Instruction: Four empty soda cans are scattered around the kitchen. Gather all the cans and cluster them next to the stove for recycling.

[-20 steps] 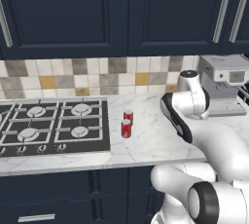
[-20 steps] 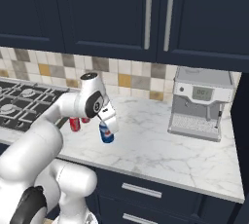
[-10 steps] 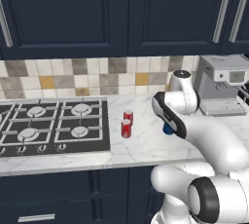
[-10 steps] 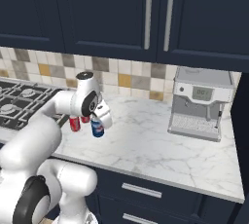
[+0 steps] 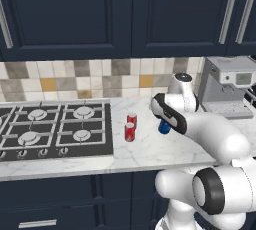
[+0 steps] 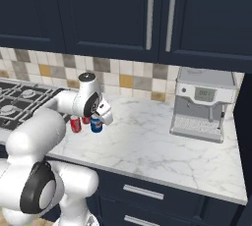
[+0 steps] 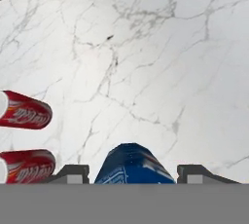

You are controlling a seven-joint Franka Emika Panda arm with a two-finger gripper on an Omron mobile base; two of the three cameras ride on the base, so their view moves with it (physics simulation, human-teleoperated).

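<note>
Hand view shows my claw [image 7: 132, 170] pinching the blue can [image 7: 132, 165] above the counter [image 7: 160, 62], near two red cans [image 7: 24, 110] beside the stove [image 5: 55, 129]. I'd lower it upright, just clear of them, before releasing.

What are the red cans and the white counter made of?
The two red cans look like thin painted metal: glossy red sides with silvery tops. The counter looks like polished marble: white with grey veins. It is a rendered scene, so these are only looks.
</note>
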